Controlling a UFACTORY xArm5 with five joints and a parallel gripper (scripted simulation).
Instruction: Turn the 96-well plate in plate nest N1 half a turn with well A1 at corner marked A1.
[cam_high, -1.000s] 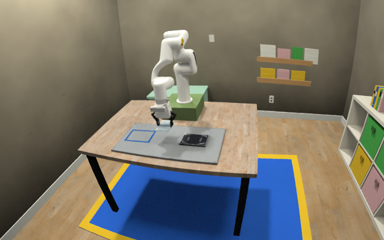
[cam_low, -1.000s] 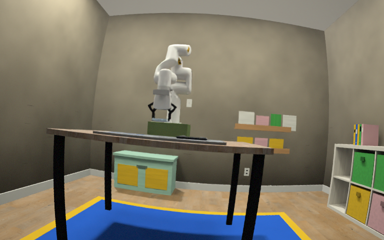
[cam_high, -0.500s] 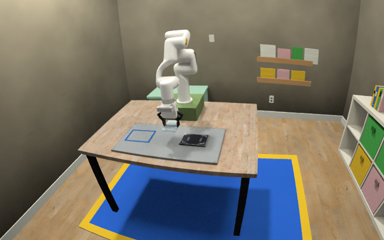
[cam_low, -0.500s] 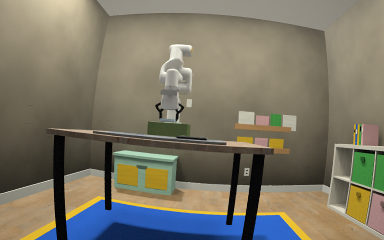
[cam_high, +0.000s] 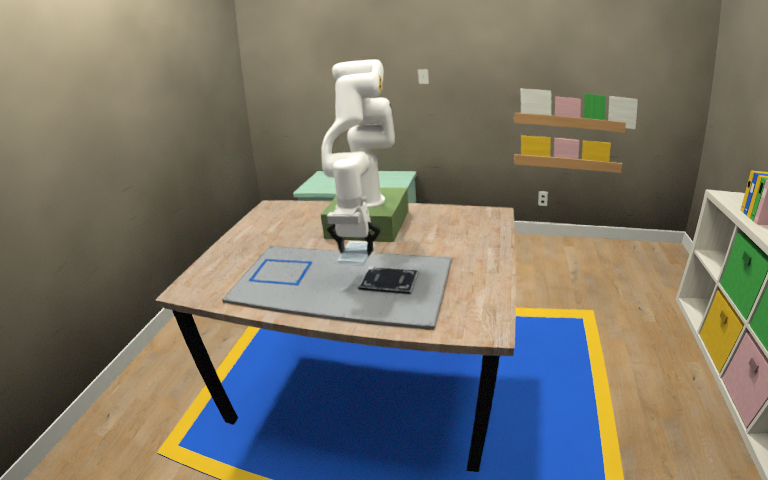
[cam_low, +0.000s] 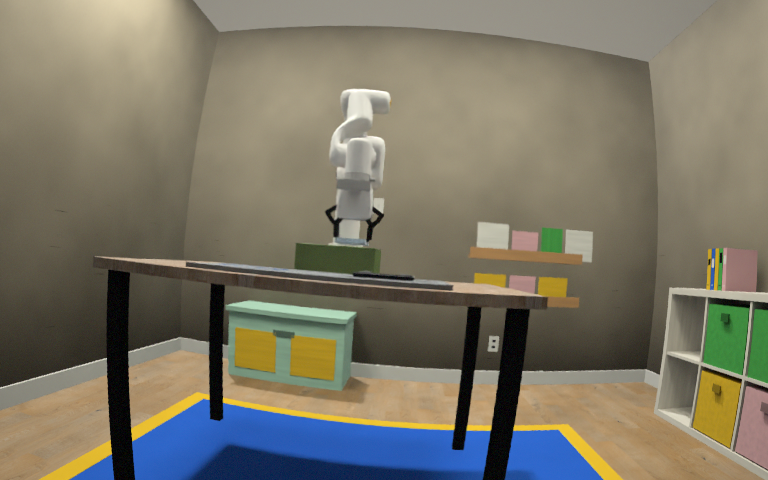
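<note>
My gripper (cam_high: 355, 247) is shut on the pale, translucent 96-well plate (cam_high: 353, 252) and holds it in the air above the back middle of the grey mat (cam_high: 339, 284). In the exterior view the gripper (cam_low: 353, 230) holds the plate (cam_low: 348, 241) clearly above the table. The black plate nest N1 (cam_high: 389, 279) lies empty on the right part of the mat, to the right of and nearer than the plate; it shows as a thin dark slab in the exterior view (cam_low: 384, 275). The plate's cut-off corner is too small to make out.
A blue outlined rectangle (cam_high: 280, 271) marks the left part of the mat. The arm stands on a green block (cam_high: 368, 213) at the table's back edge. A mint cabinet (cam_low: 290, 344) stands behind the table; shelves (cam_high: 727, 305) stand at the right.
</note>
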